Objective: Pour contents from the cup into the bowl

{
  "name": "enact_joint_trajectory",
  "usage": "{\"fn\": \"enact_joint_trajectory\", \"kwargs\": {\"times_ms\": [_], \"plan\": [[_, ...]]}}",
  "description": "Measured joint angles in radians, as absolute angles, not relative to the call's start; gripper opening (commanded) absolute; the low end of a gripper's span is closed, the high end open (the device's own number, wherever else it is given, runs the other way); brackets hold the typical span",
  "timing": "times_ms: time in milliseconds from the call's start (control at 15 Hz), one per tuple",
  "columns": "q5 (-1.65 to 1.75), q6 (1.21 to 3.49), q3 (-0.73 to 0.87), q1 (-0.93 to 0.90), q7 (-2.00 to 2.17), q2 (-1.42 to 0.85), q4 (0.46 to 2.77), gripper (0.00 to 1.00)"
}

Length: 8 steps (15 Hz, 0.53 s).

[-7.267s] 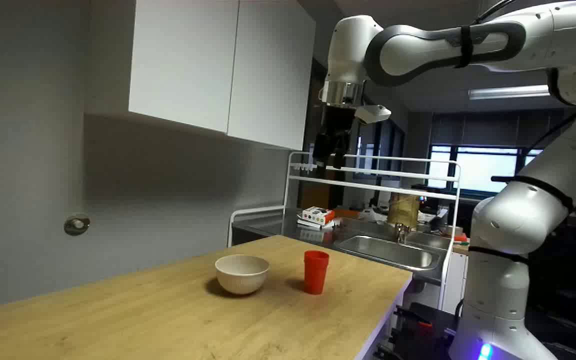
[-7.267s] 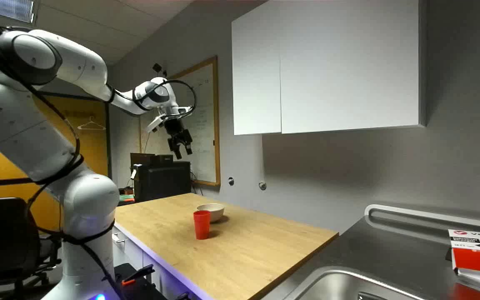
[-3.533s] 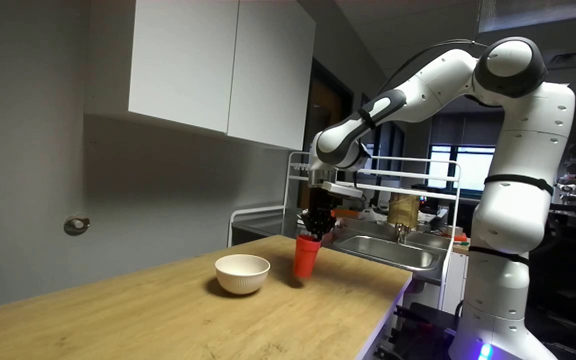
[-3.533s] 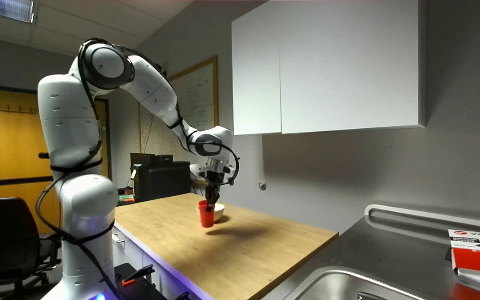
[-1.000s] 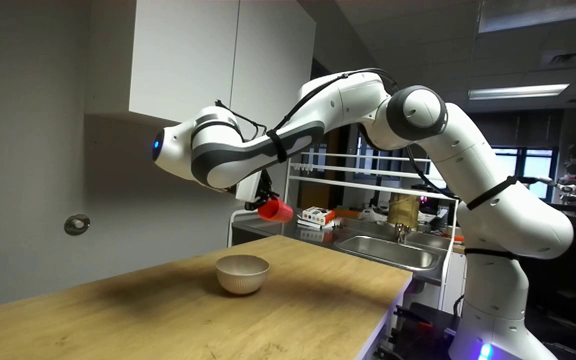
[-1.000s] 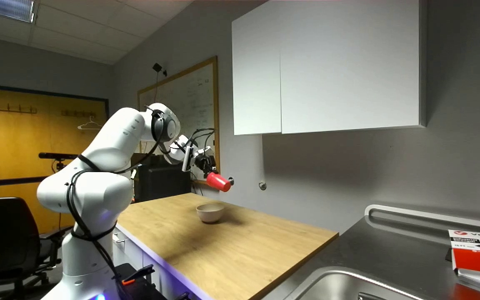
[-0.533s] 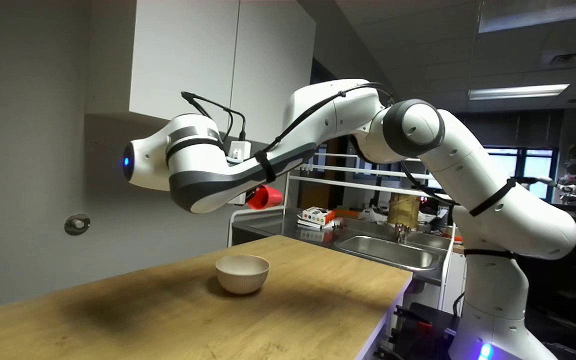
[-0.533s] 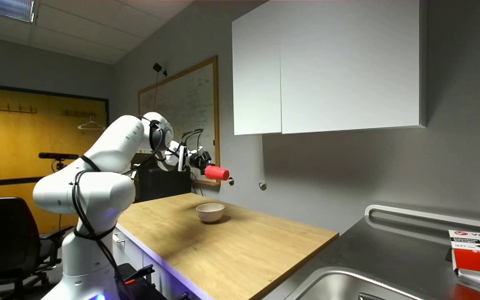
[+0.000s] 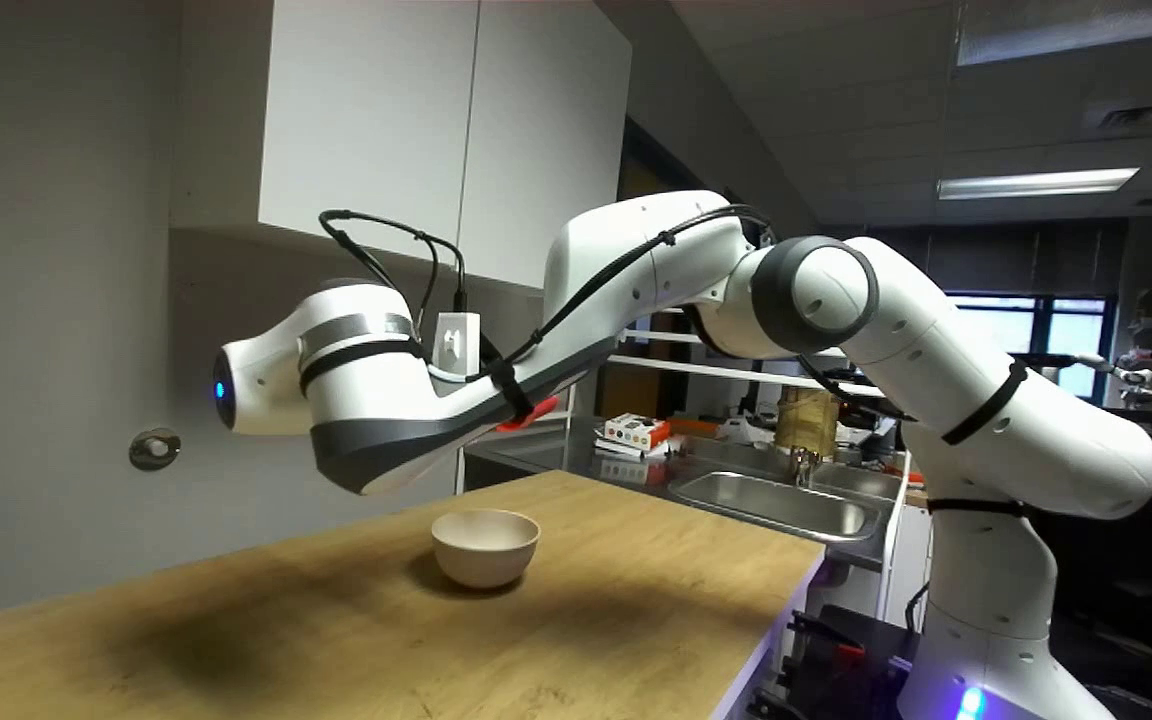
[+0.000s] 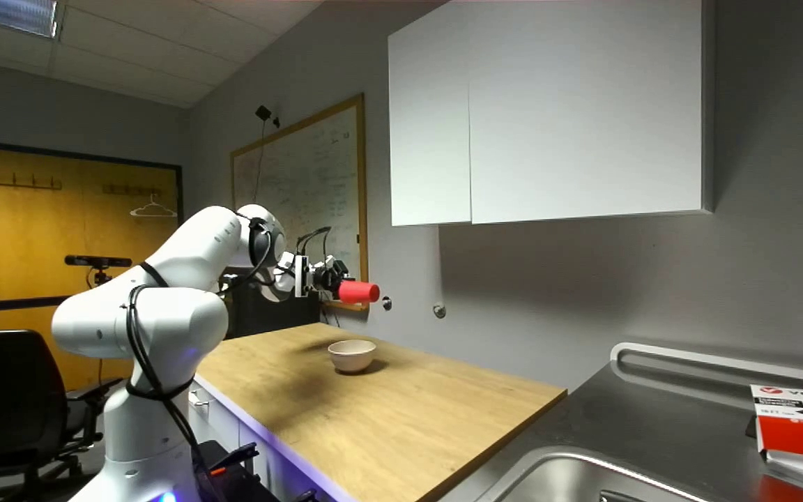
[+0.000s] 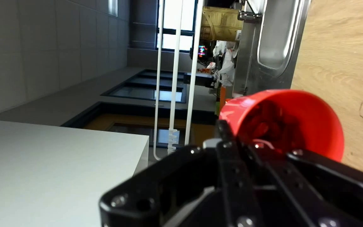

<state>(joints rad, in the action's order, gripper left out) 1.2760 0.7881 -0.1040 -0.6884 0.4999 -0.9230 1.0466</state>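
Observation:
The red-orange cup (image 10: 359, 292) hangs on its side, nearly level, above the table in an exterior view. Its base end points away from my gripper (image 11: 236, 135). In the wrist view I look into the mouth of the cup (image 11: 323, 126) and see small reddish pieces inside. The jaws are shut on the cup's wall at the rim, one finger outside and one inside. The cream-white bowl (image 10: 352, 355) stands upright on the table, lower than the cup; the bowl (image 9: 485, 548) also shows in the opposite exterior view. There my forearm hides most of the cup (image 9: 531, 415).
A white wall cabinet (image 10: 548, 111) hangs over the wooden table (image 10: 415, 425), and its corner shows close by in the wrist view. Beside the table are a metal sink (image 9: 786, 505), a white rack (image 9: 736, 368) and a box (image 9: 636, 431).
The cup has gone from standing upright on the table to being held nearly level above it. My wrist has moved left and lower, bringing the forearm across the cup. The bowl has stayed put.

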Motion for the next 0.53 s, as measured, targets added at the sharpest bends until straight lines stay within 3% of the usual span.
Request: {"fn": "enact_joint_trajectory", "kwargs": {"times_ms": [533], "plan": [[1.368, 0.723, -0.049, -0.724, 0.500, -1.040, 1.027, 0.01]]}}
